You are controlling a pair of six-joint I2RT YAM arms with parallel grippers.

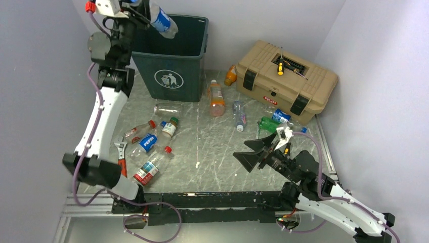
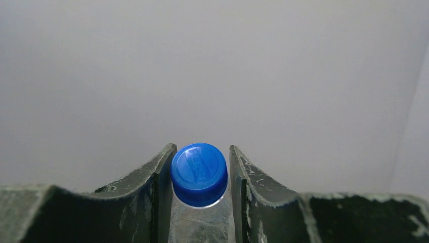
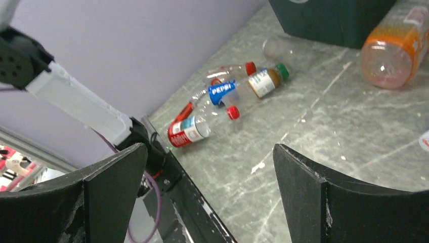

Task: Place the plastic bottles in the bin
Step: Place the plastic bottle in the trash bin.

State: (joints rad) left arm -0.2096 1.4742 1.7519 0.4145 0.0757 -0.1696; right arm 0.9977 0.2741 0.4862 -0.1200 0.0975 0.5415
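Observation:
My left gripper point(image 1: 137, 9) is raised at the back left, shut on the neck of a clear Pepsi-labelled plastic bottle point(image 1: 163, 21). The bottle slants over the rim of the dark green bin point(image 1: 172, 76). In the left wrist view its blue cap point(image 2: 199, 174) sits between my fingers point(image 2: 152, 187). My right gripper point(image 1: 248, 153) hovers open and empty over the table's near right. Several bottles lie left of it: a red-labelled one point(image 3: 188, 132), a Pepsi one point(image 3: 222, 91) and a brown one point(image 3: 263, 81). An orange bottle point(image 1: 216, 98) lies by the bin.
A tan toolbox point(image 1: 286, 81) with a yellow-handled screwdriver point(image 1: 280, 68) on its lid stands at the back right. A green bottle point(image 1: 268, 124) and a clear one point(image 1: 239, 115) lie before it. A wrench point(image 1: 120, 149) lies near the left arm. Walls close in on both sides.

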